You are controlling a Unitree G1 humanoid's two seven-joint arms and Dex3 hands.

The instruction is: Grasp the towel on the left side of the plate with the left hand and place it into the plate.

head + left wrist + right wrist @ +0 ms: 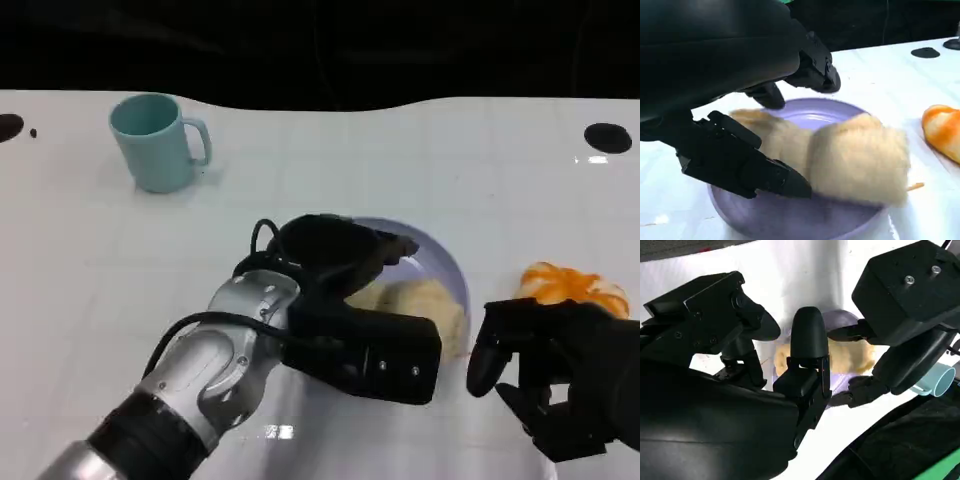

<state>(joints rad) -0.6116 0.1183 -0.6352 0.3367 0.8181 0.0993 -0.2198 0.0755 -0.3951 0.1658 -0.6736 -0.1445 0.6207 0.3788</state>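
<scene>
On the white bench, with the fluffy cream towel (840, 160) already lying inside the round lilac plate (790, 220) and the black left hand (345, 265) hovering over it, fingers (755, 167) spread and apparently released: placing step not yet done, next closing on the towel again.

A glossy white table (330, 170) with a faint grid of lines fills most of the head view. Its far edge curves against a black, unlit background. Bright reflections of overhead light glint on the tabletop near the front.
</scene>
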